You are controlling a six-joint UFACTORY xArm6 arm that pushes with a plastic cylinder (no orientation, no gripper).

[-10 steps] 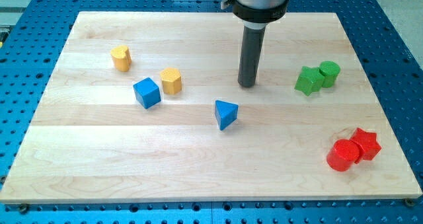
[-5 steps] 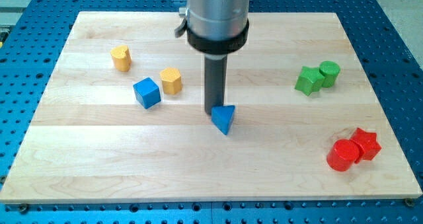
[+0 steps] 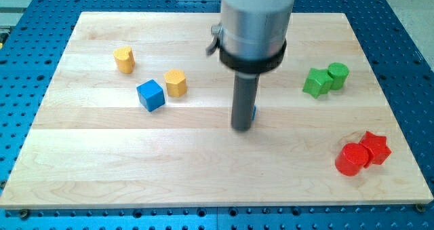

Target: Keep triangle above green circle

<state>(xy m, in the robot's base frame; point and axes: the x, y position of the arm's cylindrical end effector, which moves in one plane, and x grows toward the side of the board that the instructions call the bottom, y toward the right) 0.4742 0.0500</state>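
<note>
pushing: my tip (image 3: 242,128) sits near the middle of the board (image 3: 203,182), with the blue triangle (image 3: 253,112) almost wholly hidden behind the rod; only a thin blue sliver shows at the rod's right edge.
pincer: none fitted, so nothing is clenched or grasped; the rod only leans on the block, and i cannot tell for sure whether it touches it.
task's thing: the blue triangle is just beside the rod, on its far right side, well apart from the green circle (image 3: 338,74) at the view's right.
goal spot: the bare wood above the green circle, toward the view's top right corner.
neighbour to mind: the green star-like block (image 3: 316,83) touches the green circle on its left and lies close to the direct path.
how to do it well: judging by the layout, get behind the triangle on its lower left and push up and right in a shallow arc that passes above the green pair.
risk: a triangle tends to turn and slip off a round rod, so short, centred pushes look safer.
others: blue cube (image 3: 150,95), two yellow blocks (image 3: 175,83) (image 3: 123,59) and the red pair (image 3: 363,154) are out of the way.
</note>
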